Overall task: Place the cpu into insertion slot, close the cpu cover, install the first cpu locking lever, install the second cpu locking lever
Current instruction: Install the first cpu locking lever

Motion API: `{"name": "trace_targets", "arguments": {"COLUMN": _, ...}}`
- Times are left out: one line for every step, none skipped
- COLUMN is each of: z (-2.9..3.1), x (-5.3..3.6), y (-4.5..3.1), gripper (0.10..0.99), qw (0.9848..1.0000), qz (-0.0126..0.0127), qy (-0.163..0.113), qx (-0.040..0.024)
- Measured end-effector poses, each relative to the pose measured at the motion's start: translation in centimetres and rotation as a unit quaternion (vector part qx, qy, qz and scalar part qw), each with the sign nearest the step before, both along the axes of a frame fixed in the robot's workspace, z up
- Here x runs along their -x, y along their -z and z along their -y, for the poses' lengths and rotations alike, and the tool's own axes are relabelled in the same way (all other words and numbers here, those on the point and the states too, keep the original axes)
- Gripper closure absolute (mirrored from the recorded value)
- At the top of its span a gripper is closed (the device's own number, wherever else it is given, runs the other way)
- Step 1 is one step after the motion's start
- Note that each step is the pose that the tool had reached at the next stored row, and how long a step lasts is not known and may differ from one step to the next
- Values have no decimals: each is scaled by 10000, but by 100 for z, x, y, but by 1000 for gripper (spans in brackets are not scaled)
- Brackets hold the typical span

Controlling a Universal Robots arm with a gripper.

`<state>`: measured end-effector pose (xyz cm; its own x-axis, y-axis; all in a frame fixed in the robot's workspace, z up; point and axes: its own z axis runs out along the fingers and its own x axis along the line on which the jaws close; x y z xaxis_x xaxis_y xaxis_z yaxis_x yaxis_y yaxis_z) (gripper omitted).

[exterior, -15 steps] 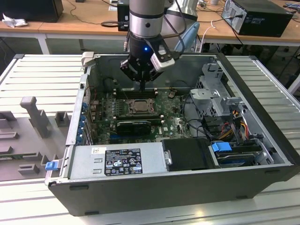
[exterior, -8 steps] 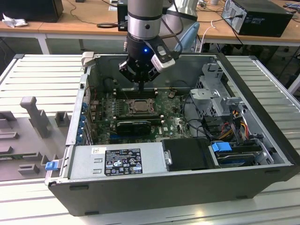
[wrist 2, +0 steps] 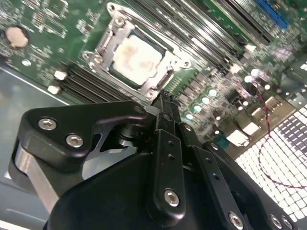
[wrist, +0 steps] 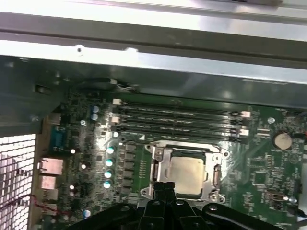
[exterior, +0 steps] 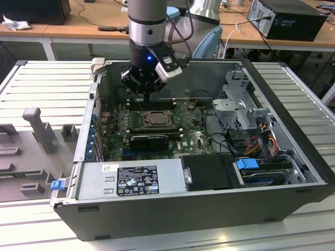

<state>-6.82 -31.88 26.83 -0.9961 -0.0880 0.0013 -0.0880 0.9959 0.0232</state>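
Note:
The cpu point(exterior: 155, 119) lies flat in the insertion slot point(exterior: 144, 121) on the green motherboard inside the open computer case. Its pale metal top shows in both wrist views point(wrist 2: 135, 58) point(wrist: 186, 175). The cpu cover point(wrist 2: 106, 42) point(wrist: 161, 165), a silvery frame, lies down around the chip. My gripper point(exterior: 150, 96) hangs just above the board at the socket's far side. Its black fingers point(wrist 2: 164, 108) point(wrist: 163, 186) are pressed together with nothing between them, the tips beside the socket's edge.
Long black memory slots point(wrist: 177, 117) run next to the socket. The case walls point(exterior: 272, 89) enclose the board, with a power supply point(exterior: 131, 180) in front and a drive cage point(exterior: 238, 102) with cables on the exterior view's right. Grey fixtures point(exterior: 39, 128) stand on the table.

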Motion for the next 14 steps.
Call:
{"name": "trace_targets", "arguments": {"z": -1, "x": 40, "y": 8, "gripper": 980, "qw": 10000, "qz": 0, "qy": 0, "qx": -5}}
{"name": "trace_targets", "arguments": {"z": -1, "x": 68, "y": 13, "gripper": 980, "qw": 10000, "qz": 0, "qy": 1, "qx": -9}}
{"name": "trace_targets", "arguments": {"z": -2, "x": 107, "y": 20, "gripper": 980, "qw": 10000, "qz": 0, "qy": -1, "qx": -13}}
{"name": "trace_targets", "arguments": {"z": -3, "x": 138, "y": 24, "gripper": 980, "qw": 10000, "qz": 0, "qy": 0, "qx": -16}}
{"name": "trace_targets", "arguments": {"z": -4, "x": 169, "y": 29, "gripper": 980, "qw": 10000, "qz": 0, "qy": 1, "qx": -21}}
{"name": "trace_targets", "arguments": {"z": -4, "x": 195, "y": 33, "gripper": 980, "qw": 10000, "qz": 0, "qy": 1, "qx": -27}}
{"name": "trace_targets", "arguments": {"z": -4, "x": 222, "y": 37, "gripper": 980, "qw": 10000, "qz": 0, "qy": 0, "qx": -38}}
{"name": "trace_targets", "arguments": {"z": -4, "x": 243, "y": 40, "gripper": 980, "qw": 10000, "qz": 0, "qy": 0, "qx": -46}}
{"name": "trace_targets", "arguments": {"z": -4, "x": 286, "y": 46, "gripper": 980, "qw": 10000, "qz": 0, "qy": 0, "qx": -65}}
{"name": "trace_targets", "arguments": {"z": -5, "x": 323, "y": 51, "gripper": 980, "qw": 10000, "qz": 0, "qy": 1, "qx": -77}}
{"name": "trace_targets", "arguments": {"z": -5, "x": 344, "y": 55, "gripper": 980, "qw": 10000, "qz": 0, "qy": 0, "qx": -82}}
{"name": "trace_targets", "arguments": {"z": -7, "x": 377, "y": 60, "gripper": 980, "qw": 10000, "qz": 0, "qy": 0, "qx": -89}}
{"name": "trace_targets", "arguments": {"z": -22, "x": 442, "y": 73, "gripper": 980, "qw": 10000, "qz": 1, "qy": 0, "qx": -100}}
{"name": "trace_targets", "arguments": {"z": -37, "x": 463, "y": 79, "gripper": 980, "qw": 9999, "qz": 0, "qy": 0, "qx": -101}}
